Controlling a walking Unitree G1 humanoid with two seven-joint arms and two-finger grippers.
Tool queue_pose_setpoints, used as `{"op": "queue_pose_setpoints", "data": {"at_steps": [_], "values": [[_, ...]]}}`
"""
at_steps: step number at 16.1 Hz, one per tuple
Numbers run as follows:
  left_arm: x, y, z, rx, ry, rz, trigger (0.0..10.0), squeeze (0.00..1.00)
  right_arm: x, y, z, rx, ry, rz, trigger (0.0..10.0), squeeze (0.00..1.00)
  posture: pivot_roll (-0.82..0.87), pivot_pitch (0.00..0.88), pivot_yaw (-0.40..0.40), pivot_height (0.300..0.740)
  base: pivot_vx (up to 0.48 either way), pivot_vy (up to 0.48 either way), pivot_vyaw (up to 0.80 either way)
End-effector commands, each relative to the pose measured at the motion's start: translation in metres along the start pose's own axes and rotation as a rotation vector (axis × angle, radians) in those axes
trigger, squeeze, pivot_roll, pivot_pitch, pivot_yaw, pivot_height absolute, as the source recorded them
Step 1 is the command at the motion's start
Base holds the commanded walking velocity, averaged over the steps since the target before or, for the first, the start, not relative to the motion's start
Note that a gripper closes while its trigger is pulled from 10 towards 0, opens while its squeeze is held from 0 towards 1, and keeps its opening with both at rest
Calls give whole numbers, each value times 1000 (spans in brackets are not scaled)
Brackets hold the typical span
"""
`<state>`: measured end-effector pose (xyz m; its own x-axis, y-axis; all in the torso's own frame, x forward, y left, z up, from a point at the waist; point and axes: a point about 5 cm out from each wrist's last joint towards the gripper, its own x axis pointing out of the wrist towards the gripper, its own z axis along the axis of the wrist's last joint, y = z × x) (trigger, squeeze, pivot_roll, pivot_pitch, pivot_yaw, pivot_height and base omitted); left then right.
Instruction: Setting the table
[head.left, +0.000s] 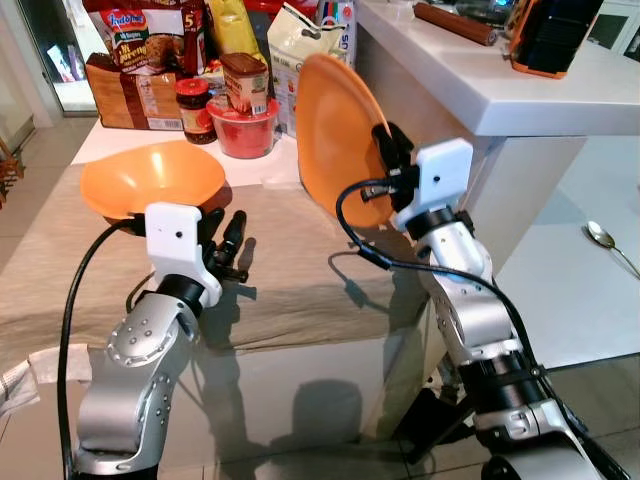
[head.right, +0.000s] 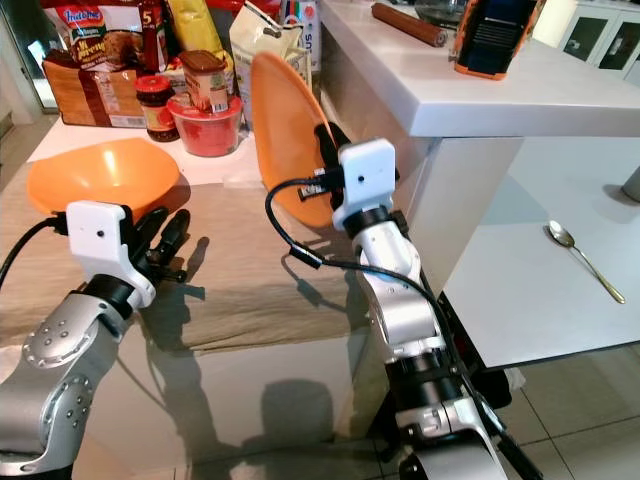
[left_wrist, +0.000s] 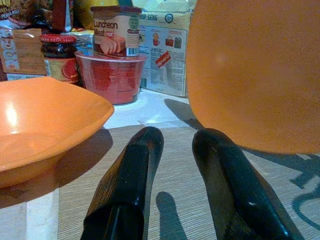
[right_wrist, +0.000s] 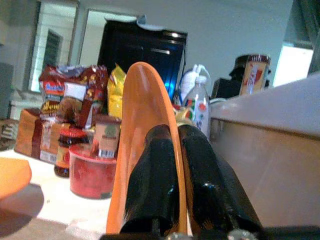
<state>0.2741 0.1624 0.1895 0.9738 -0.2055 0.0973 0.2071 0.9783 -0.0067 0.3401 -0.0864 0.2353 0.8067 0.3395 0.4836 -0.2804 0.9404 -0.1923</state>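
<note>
Right pincer (head.left: 392, 150), centre of the left eye view, is clamped on the rim of an orange plate (head.left: 335, 130), one finger on each face, and the plate stands almost on edge above the beige placemat (head.left: 290, 270). Over at mid-left, the left pincer (head.left: 228, 238) hovers low over the mat with its fingers a little apart and nothing between them, just beside the orange bowl (head.left: 150, 178) that sits at the mat's far corner on the tabletop (head.left: 300, 350).

Now the risks. That grip is only on the rim, so I'd say a tilt or a quick swing could let the plate pivot or slip out and drop onto the mat. It hangs close to the white counter edge (head.left: 480, 110) on the right, so a sweep that way might knock it. Behind, at the top of the frame, a red tub (head.left: 243, 128), a jar (head.left: 195, 108) and a luncheon meat tin (head.left: 245, 82) crowd together, and pushing the plate too far back could topple them. The bowl's rim is close to the left fingers too, an easy bump.
</note>
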Motion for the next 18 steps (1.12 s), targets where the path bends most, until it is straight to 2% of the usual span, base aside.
{"op": "queue_pose_setpoints", "data": {"at_steps": [1, 6, 9, 15, 18], "values": [[1, -2, 0, 0, -2, -1, 10000, 0, 6, -4, 14, -9, -73, -12, 0, 0, 45, 0, -50, 740, 0, 0, 0], [1, -4, -6, -24, -8, 14, 10000, 0, 29, 5, 39, 0, -193, 23, 0, 0, 43, 0, -52, 740, 0, 0, 0], [-11, 8, -20, -36, 0, 82, 10000, 0, 40, 1, 50, -5, -236, 11, 0, 0, 41, 0, -50, 740, 0, 0, 0], [-28, 8, -18, -16, 4, 95, 10000, 0, 43, -6, 48, -19, -243, -10, 0, 0, 62, 0, -49, 740, 0, 0, 0], [-27, 7, -16, -32, -2, 103, 10000, 0, 43, -6, 45, -14, -233, -14, 0, 0, 63, 0, -52, 740, -446, 0, 0]]}}
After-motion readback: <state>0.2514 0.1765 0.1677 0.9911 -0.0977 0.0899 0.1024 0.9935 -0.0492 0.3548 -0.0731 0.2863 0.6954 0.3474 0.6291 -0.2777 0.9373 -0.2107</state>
